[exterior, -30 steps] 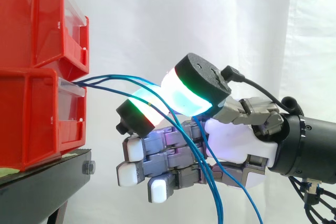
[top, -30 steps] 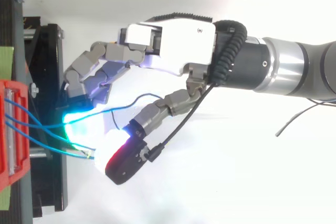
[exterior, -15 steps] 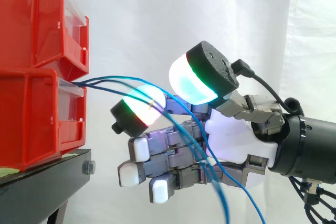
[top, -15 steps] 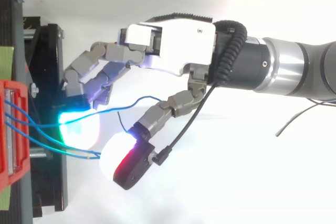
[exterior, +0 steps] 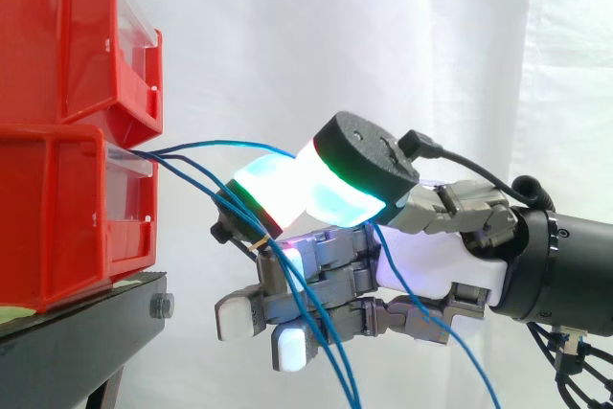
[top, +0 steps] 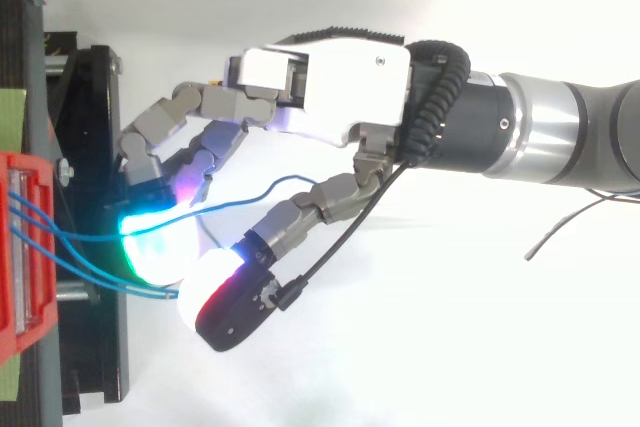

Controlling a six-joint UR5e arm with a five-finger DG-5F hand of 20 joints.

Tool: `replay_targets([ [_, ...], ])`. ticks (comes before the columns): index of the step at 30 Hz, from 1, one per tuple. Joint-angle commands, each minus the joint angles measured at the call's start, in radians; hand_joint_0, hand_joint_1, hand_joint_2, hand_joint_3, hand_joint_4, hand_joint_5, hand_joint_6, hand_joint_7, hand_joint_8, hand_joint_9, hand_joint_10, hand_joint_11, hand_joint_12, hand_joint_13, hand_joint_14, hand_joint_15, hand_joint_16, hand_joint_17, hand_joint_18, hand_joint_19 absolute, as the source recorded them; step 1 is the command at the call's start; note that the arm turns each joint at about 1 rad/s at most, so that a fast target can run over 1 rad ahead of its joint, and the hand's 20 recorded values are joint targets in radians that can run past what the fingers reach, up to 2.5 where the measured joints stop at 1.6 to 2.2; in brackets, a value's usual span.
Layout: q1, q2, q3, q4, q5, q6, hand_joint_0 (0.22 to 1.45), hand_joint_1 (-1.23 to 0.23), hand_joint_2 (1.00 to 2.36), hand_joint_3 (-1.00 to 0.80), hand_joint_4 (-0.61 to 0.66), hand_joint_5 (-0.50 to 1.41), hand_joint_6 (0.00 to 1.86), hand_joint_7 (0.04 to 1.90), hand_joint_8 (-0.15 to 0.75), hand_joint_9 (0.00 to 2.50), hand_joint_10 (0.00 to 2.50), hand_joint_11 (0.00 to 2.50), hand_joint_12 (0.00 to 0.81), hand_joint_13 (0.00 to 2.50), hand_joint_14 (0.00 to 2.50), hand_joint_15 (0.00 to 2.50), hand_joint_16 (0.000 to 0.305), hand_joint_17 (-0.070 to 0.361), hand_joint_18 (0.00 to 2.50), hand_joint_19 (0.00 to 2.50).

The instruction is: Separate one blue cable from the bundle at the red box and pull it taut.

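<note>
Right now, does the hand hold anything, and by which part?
The hand holds nothing; its two pads meet beside one blue cable, a little out from the red box.

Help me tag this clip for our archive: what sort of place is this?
Probably a robotics lab test rig: a white curtain backdrop, stacked red bins on a black stand, and thin blue cables running from a bin to a robot hand.

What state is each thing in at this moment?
hand: shut, pads together beside the top blue cable.
top blue cable: bowed, not yet taut.
other blue cables: slack, hanging down past the hand.
lower red bin: upright on the black stand, cables leaving its front.
</note>
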Motion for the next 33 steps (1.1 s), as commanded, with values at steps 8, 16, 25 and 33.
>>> replay_targets([
  [8,0.000,0.000,0.000,0.001,0.000,0.001,0.45,-0.78,1.00,-0.50,0.13,-0.16,0.85,0.96,0.328,1.02,0.03,0.96,0.381,0.84,0.02,0.54,0.054,0.122,0.85,0.68],
  [16,-0.001,0.000,0.000,0.001,-0.002,-0.001,0.54,-0.36,1.00,-0.50,0.12,-0.14,0.76,1.03,0.308,1.10,0.03,0.96,0.353,0.88,0.02,0.57,0.048,0.108,0.83,0.74],
  [25,-0.001,0.000,0.000,0.001,0.000,-0.001,0.61,-0.45,1.01,-0.36,0.10,-0.14,0.77,1.08,0.310,1.10,0.03,0.99,0.352,0.88,0.02,0.59,0.047,0.106,0.82,0.77],
  [33,0.000,0.000,0.000,0.005,0.000,-0.004,0.58,-0.63,1.02,-0.25,0.11,-0.17,0.83,1.05,0.308,1.05,0.03,1.08,0.359,0.86,0.02,0.60,0.049,0.110,0.81,0.77],
])
